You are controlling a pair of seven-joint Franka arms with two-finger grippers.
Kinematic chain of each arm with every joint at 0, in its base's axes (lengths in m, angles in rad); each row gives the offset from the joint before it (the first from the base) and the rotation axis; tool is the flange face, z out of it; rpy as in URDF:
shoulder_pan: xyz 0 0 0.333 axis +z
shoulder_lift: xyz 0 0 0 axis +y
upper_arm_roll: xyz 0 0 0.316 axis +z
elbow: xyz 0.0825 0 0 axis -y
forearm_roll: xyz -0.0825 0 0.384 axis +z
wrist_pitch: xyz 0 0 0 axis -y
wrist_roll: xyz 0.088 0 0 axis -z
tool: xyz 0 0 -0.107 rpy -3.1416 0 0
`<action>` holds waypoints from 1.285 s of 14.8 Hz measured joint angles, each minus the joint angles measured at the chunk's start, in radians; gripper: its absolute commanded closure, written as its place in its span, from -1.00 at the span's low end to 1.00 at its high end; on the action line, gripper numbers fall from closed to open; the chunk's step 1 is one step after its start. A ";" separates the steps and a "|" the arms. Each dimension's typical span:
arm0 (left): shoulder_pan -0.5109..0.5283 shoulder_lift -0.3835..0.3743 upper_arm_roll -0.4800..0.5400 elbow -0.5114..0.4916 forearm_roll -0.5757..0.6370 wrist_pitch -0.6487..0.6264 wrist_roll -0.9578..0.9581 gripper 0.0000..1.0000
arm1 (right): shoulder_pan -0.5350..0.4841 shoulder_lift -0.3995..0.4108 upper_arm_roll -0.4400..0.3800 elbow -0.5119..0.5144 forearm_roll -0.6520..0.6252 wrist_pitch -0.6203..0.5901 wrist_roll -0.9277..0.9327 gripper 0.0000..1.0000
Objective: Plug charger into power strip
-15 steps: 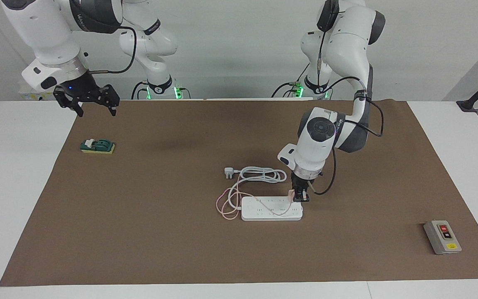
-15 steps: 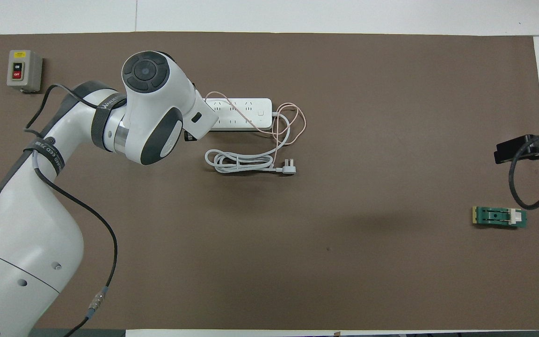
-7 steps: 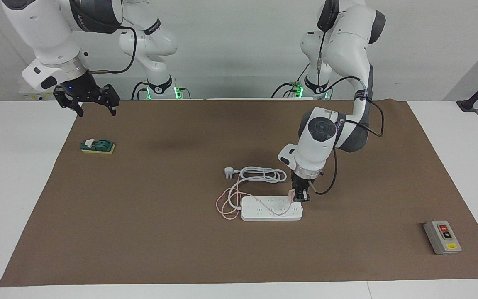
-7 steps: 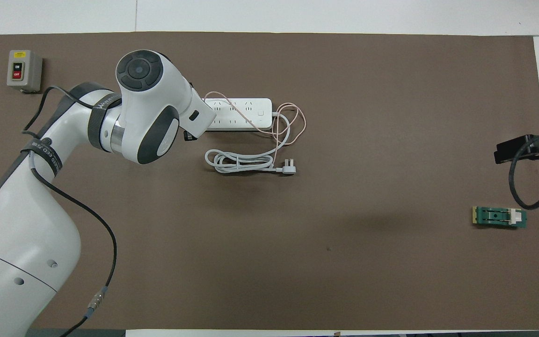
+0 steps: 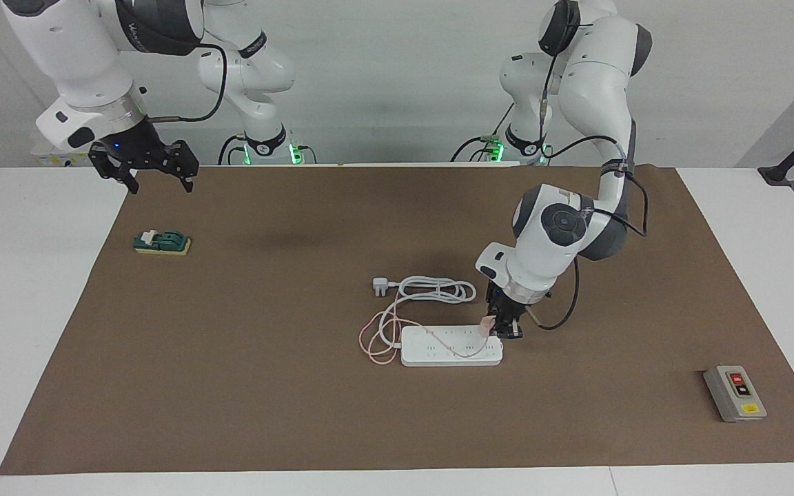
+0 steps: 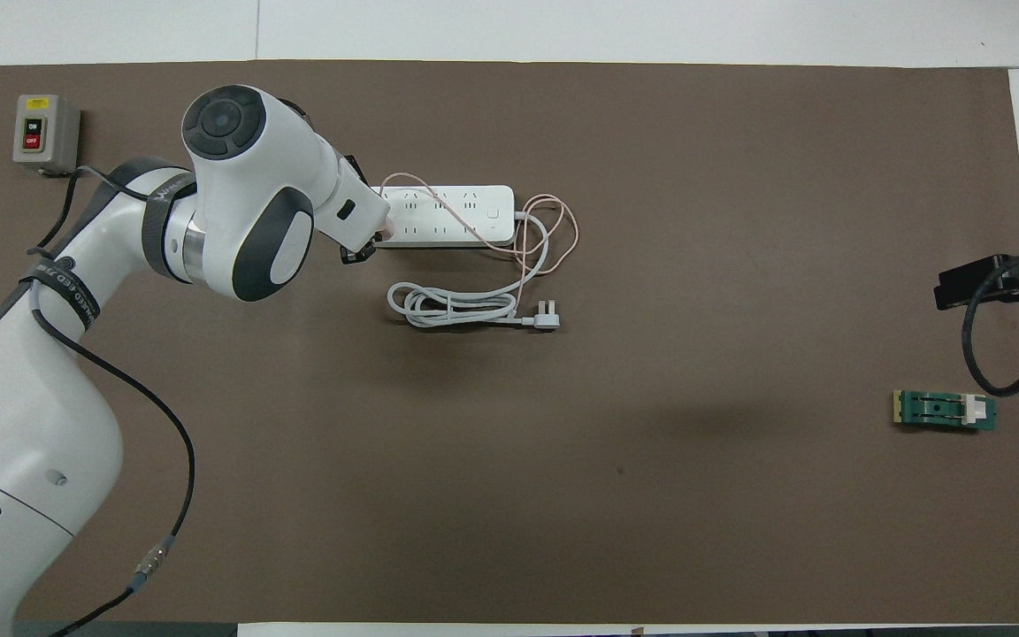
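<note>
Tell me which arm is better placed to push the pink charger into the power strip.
Left. The left gripper is shut on the charger right at the power strip, while the right gripper waits open at the table's right-arm end.

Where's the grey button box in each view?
Facing view: the button box sits low at the picture's right, near the mat's corner, at the left arm's end of the table.
Overhead view: same box sits high at the picture's left, again near a mat corner.
Shared landmark: the power strip at mid-table, nearer to the robots than the box.
</note>
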 measured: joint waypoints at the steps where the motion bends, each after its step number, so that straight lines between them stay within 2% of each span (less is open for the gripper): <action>1: 0.000 0.002 -0.001 0.003 0.004 -0.004 0.001 1.00 | 0.000 0.000 0.000 0.000 0.000 0.000 0.000 -1.00; 6: -0.018 0.046 -0.004 0.083 0.041 -0.089 0.001 1.00 | 0.000 0.000 0.000 0.000 0.000 0.000 0.000 -1.00; 13: -0.039 0.045 -0.005 0.077 0.115 -0.087 0.001 1.00 | 0.000 0.000 0.000 0.000 0.000 0.000 0.000 -1.00; 19: -0.038 0.040 -0.004 0.062 0.120 -0.070 -0.016 1.00 | 0.000 0.000 0.000 0.000 0.000 0.000 0.000 -1.00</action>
